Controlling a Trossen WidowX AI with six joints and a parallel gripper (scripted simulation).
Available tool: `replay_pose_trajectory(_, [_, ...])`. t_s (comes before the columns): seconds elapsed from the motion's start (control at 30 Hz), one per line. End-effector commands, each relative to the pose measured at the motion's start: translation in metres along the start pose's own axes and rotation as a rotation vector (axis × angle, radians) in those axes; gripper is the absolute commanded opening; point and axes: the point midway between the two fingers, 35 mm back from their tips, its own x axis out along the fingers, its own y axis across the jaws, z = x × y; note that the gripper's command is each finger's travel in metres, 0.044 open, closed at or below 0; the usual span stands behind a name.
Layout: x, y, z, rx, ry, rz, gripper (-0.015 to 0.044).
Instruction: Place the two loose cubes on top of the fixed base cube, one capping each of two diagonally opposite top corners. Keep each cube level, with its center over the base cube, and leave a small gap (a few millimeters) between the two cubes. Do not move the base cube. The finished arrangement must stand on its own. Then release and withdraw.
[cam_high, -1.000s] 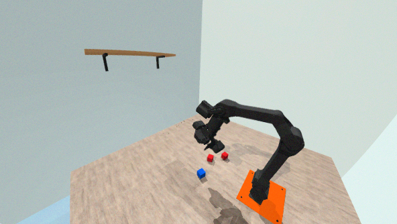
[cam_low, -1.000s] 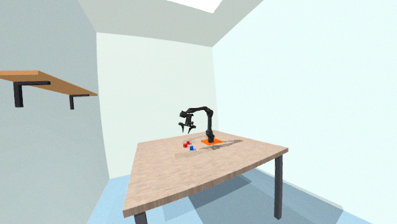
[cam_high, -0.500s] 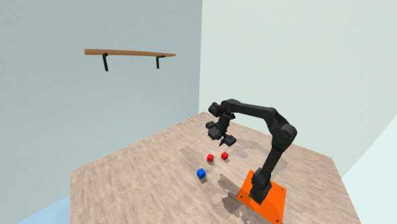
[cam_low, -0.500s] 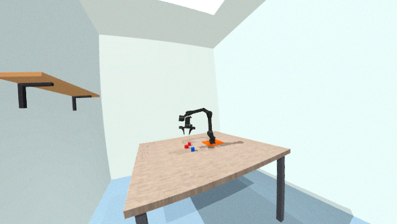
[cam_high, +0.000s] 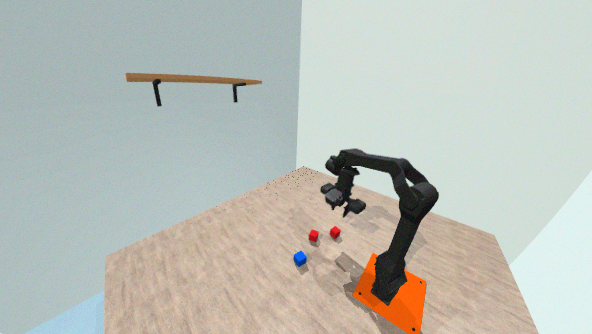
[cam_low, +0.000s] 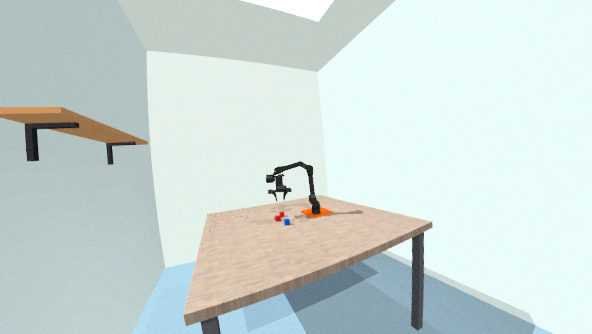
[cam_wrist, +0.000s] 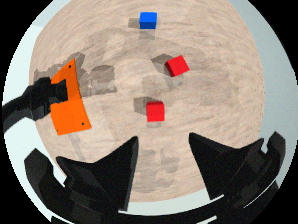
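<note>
The blue cube (cam_high: 300, 258) (cam_low: 287, 222) (cam_wrist: 148, 21) stands alone on the table and shows at the top of the wrist view. One red cube (cam_high: 313, 235) (cam_low: 277, 218) (cam_wrist: 177, 66) lies between it and the other red cube, turned at an angle in the wrist view. The other red cube (cam_high: 335, 232) (cam_low: 282, 214) (cam_wrist: 155, 111) sits nearest the gripper and looks nearly square to the wrist view. All three are apart, with nothing stacked. My gripper (cam_high: 339, 211) (cam_low: 280, 200) (cam_wrist: 164, 138) is open and empty, pointing down high above the table, beyond the nearer red cube.
The orange base plate (cam_high: 410, 305) (cam_low: 325, 212) (cam_wrist: 71, 117) carries the arm, to the cubes' right in the top and exterior views. The wooden table (cam_high: 200, 270) (cam_low: 250, 260) has speckles near its far corner in the top view. A wall shelf (cam_high: 195, 79) (cam_low: 90, 127) hangs at the left.
</note>
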Motion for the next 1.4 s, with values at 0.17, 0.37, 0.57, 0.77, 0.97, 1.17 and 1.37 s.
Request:
replay_pose_trajectory(0.17, [0.053, 0.002, -0.003, -0.003, 0.001, 0.015, 0.0265])
replay_pose_trajectory(0.37, [0.063, 0.003, -0.003, -0.003, 0.001, 0.015, 0.0265])
replay_pose_trajectory(0.57, [0.078, 0.003, -0.003, -0.003, 0.001, 0.015, 0.0265])
replay_pose_trajectory(0.77, [0.079, 0.003, -0.003, -0.003, 0.001, 0.015, 0.0265])
replay_pose_trajectory(0.97, [0.089, 0.003, -0.003, -0.003, 0.001, 0.015, 0.0265])
replay_pose_trajectory(1.17, [0.099, 0.003, -0.003, -0.003, 0.001, 0.015, 0.0265])
replay_pose_trajectory(1.37, [0.108, 0.004, -0.003, -0.003, 0.001, 0.015, 0.0265])
